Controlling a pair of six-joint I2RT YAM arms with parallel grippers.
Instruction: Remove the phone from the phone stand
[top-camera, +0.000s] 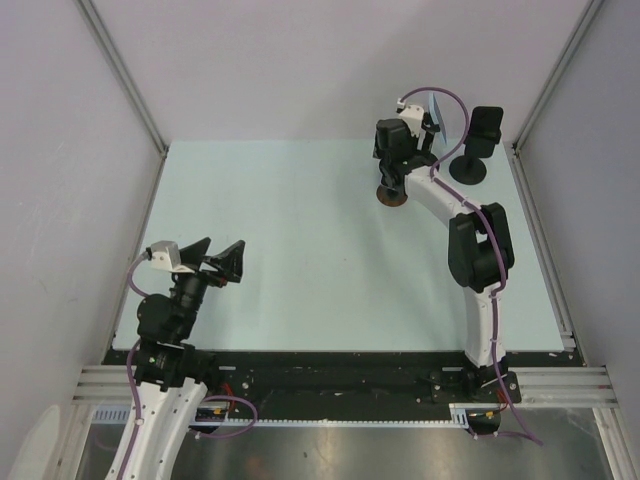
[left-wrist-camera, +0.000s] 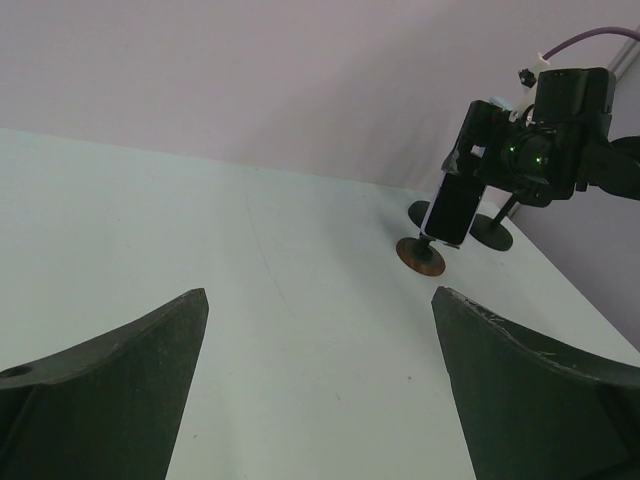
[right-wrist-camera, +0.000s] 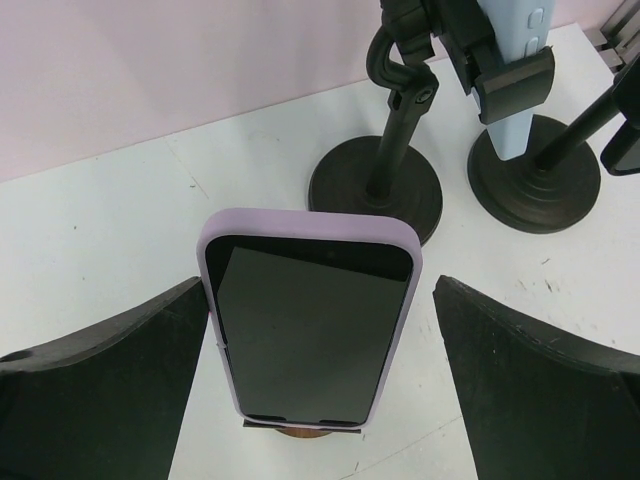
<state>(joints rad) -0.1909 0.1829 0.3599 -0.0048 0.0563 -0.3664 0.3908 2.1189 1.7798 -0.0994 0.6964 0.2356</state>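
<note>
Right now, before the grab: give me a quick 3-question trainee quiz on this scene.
1. True or false: the left gripper is holding a phone.
2. Pick one: the stand base under the lavender-cased phone is A) black, B) brown, C) white.
3. Fill in: the right gripper straddles that phone with its jaws ____.

Key: 1 false, it is empty and far from the phones. 2 B. 3 open.
</note>
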